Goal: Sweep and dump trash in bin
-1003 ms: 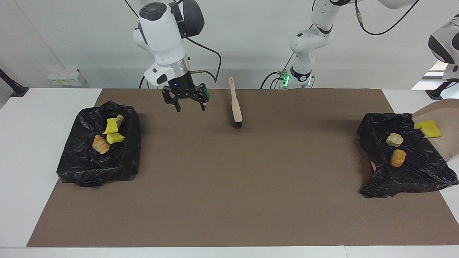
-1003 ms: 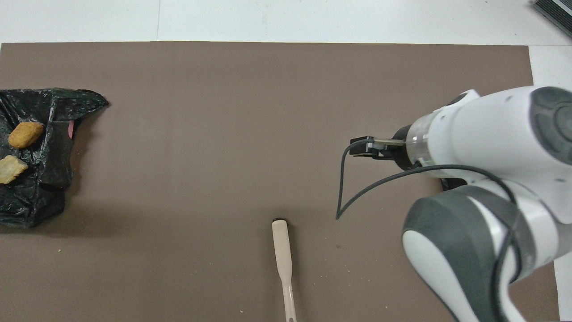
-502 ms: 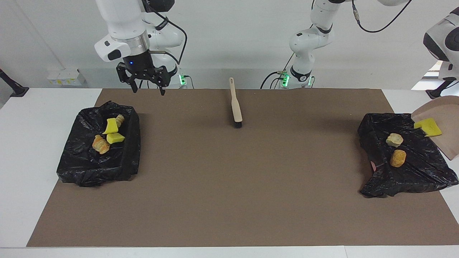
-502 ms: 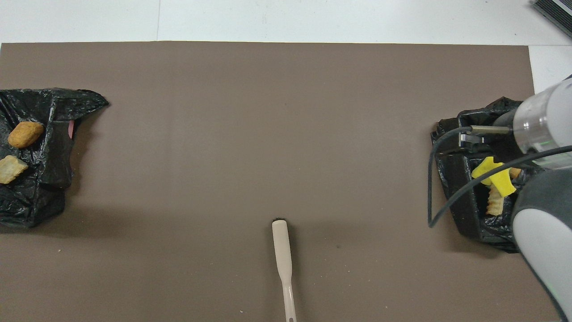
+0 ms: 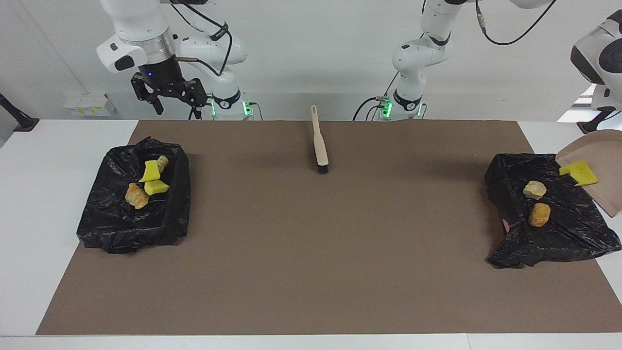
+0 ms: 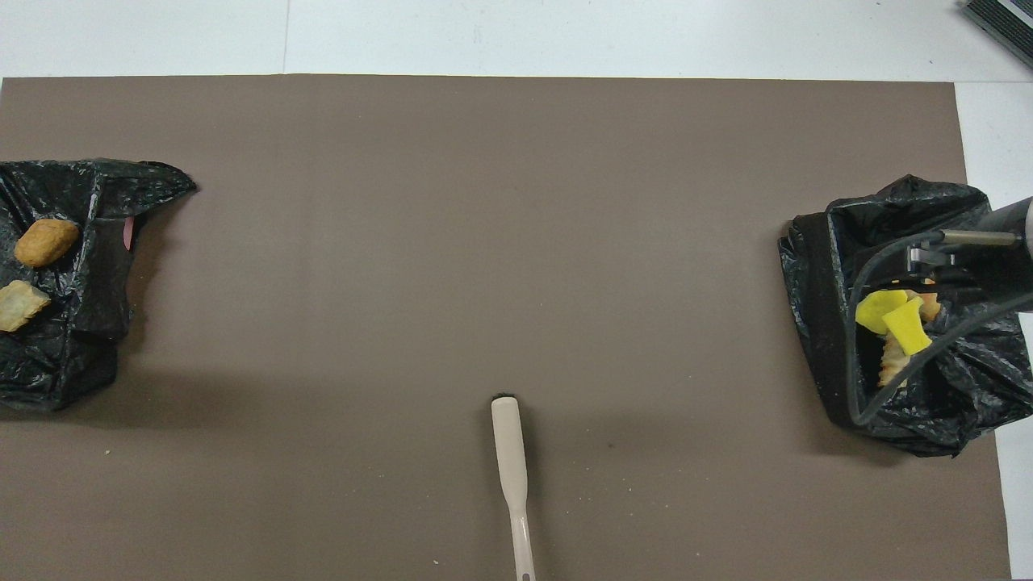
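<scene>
Retreating from mid-mat, the right claw (image 5: 171,97) hung released; the left claw, off view, clenched the dustpan (image 5: 600,165) (1 sponge (image 5: 579,173) left to tip into the bin (image 5: 549,214)).

Two high opposing views share the brown mat (image 5: 311,233).

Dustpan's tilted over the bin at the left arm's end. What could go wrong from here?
The yellow sponge chunk sits on the tilted dustpan near the edge of the black bin bag; it may stick, or drop outside. The bag looks slumped, so the two rolls on it could tumble off.
</scene>
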Action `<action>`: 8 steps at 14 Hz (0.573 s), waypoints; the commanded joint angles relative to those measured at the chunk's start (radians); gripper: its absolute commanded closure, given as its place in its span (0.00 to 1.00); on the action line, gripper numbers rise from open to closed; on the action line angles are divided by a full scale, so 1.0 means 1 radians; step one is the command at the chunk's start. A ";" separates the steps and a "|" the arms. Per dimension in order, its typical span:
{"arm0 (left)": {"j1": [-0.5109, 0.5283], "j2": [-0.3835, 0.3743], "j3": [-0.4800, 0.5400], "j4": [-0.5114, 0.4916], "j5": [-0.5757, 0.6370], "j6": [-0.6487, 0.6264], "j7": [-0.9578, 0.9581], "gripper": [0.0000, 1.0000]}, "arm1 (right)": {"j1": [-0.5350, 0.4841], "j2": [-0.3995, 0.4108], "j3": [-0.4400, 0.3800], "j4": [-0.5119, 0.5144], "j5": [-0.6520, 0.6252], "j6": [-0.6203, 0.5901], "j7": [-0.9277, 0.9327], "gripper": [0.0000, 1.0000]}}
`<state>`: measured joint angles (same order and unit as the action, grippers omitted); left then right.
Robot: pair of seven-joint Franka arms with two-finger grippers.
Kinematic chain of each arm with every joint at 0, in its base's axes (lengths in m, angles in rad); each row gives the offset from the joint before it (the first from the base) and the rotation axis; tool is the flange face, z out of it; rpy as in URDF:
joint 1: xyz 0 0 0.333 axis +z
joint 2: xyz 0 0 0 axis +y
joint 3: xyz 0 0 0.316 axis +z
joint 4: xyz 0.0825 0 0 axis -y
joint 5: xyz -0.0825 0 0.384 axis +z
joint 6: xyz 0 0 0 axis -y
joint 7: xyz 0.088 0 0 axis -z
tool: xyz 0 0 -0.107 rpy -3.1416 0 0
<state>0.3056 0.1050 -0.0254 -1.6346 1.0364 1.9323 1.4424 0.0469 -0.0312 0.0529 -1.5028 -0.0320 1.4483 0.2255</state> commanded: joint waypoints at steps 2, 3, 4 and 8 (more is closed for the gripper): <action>-0.065 -0.025 0.007 -0.021 0.091 -0.064 -0.071 1.00 | -0.004 -0.024 -0.007 0.000 0.003 -0.020 -0.020 0.00; -0.065 -0.028 0.007 -0.024 0.091 -0.065 -0.073 1.00 | -0.004 -0.026 -0.005 -0.005 0.006 -0.020 -0.020 0.00; -0.066 -0.028 0.007 -0.025 0.091 -0.075 -0.074 1.00 | -0.005 -0.026 -0.007 -0.007 0.012 -0.020 -0.020 0.00; -0.066 -0.028 0.004 -0.021 0.057 -0.084 -0.079 1.00 | -0.001 -0.019 -0.007 -0.011 0.012 -0.017 -0.023 0.00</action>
<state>0.2483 0.1016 -0.0255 -1.6346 1.0996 1.8619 1.3870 0.0478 -0.0436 0.0497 -1.5057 -0.0291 1.4432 0.2255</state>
